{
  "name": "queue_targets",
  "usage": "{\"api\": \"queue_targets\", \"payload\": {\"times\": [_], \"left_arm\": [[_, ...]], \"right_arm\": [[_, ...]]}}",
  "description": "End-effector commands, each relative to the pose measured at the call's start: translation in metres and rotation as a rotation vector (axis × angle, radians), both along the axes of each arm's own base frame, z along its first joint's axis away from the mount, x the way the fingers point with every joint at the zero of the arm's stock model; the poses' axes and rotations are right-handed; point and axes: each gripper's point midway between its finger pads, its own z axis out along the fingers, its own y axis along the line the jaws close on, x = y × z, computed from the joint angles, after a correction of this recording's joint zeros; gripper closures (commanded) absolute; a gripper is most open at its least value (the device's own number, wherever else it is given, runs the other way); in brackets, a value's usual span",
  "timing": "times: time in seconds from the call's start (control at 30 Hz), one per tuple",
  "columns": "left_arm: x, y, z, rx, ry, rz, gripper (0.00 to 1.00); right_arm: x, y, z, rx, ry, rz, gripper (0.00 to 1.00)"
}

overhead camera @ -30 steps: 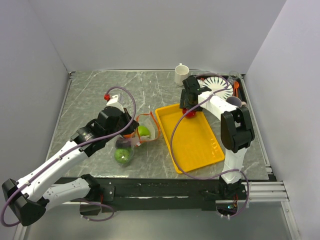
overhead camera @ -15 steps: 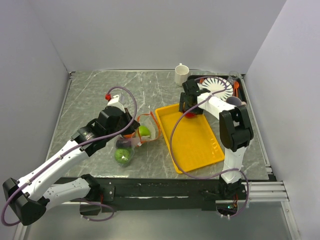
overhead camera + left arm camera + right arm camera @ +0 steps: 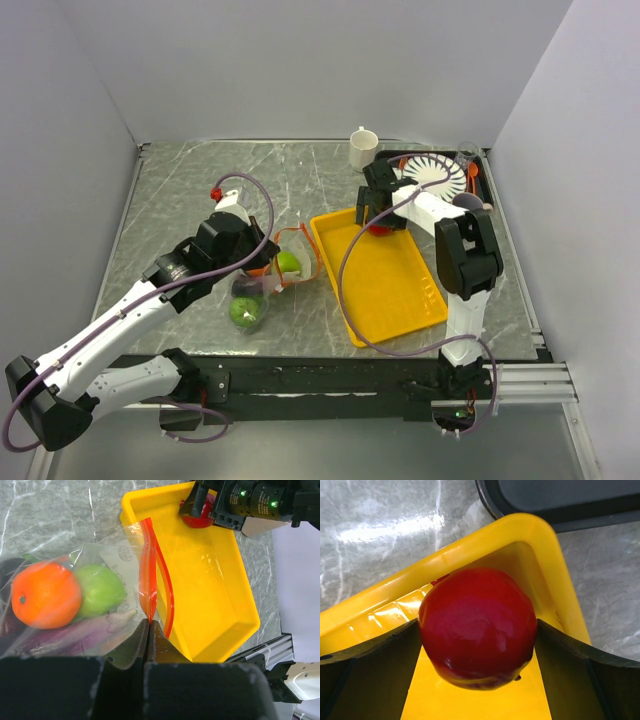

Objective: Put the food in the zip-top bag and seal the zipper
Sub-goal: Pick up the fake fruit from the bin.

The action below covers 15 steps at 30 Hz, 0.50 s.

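Glossy, round red fruit in yellow tray corner

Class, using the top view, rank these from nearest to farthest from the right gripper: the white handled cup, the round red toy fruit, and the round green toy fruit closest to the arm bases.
1. The round red toy fruit: between the right gripper fingers, in the yellow plastic tray's far corner.
2. The white handled cup: beyond it, near the table's far edge.
3. The round green toy fruit: far left, near side.

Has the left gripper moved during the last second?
No. In the top view the left gripper stays shut on the zipper, just left of the tray, as before.
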Motion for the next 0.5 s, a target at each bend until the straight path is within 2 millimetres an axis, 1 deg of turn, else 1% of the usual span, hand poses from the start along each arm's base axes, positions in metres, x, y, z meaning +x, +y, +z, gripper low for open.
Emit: {"api": "queue_targets", "payload": {"times": [0.0, 0.1, 0.37, 0.4, 0.47], "left_arm": [[0.004, -0.001, 0.012, -0.016, -0.043, -0.004, 0.99], [0.004, -0.002, 0.013, -0.015, -0.043, -0.01, 0.99], [0.005, -0.001, 0.012, -0.008, -0.042, -0.009, 0.99], [0.005, -0.002, 0.013, -0.008, -0.044, -0.01, 0.99], [0.005, -0.003, 0.013, -0.01, -0.042, -0.013, 0.99]], "right_arm": [[0.016, -0.002, 0.01, 0.001, -0.04, -0.011, 0.04], [0.018, 0.0, 0.009, 0.01, -0.041, -0.007, 0.04], [0.025, -0.001, 0.022, 0.009, -0.081, -0.008, 0.04], [0.025, -0.003, 0.019, -0.002, -0.071, -0.013, 0.04], [0.026, -0.001, 0.017, 0.004, -0.063, -0.01, 0.12]]}}
